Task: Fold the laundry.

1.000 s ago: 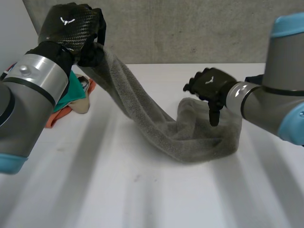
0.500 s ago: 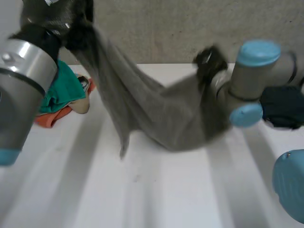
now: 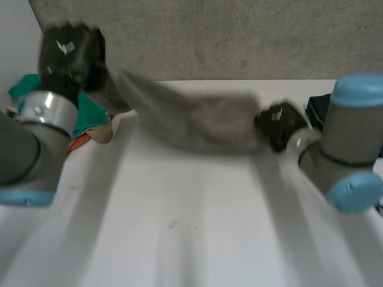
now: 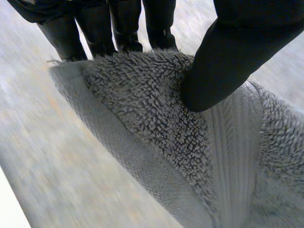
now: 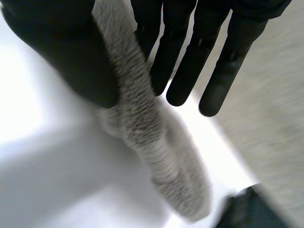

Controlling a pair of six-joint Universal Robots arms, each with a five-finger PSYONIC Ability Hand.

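The towel (image 3: 191, 122) hangs stretched in the air over the white surface (image 3: 179, 227), strung between both hands. The left robot hand (image 3: 70, 52), raised at the far left, grasps one end; its wrist view shows the thumb (image 4: 223, 66) pinning the towel's edge against the fingers. The right robot hand (image 3: 278, 124), lower down, pinches the other end between thumb (image 5: 61, 52) and fingers. Teal and orange clothes (image 3: 91, 115) lie beside the left arm. A dark cloth (image 3: 316, 110) lies just beyond the right hand.
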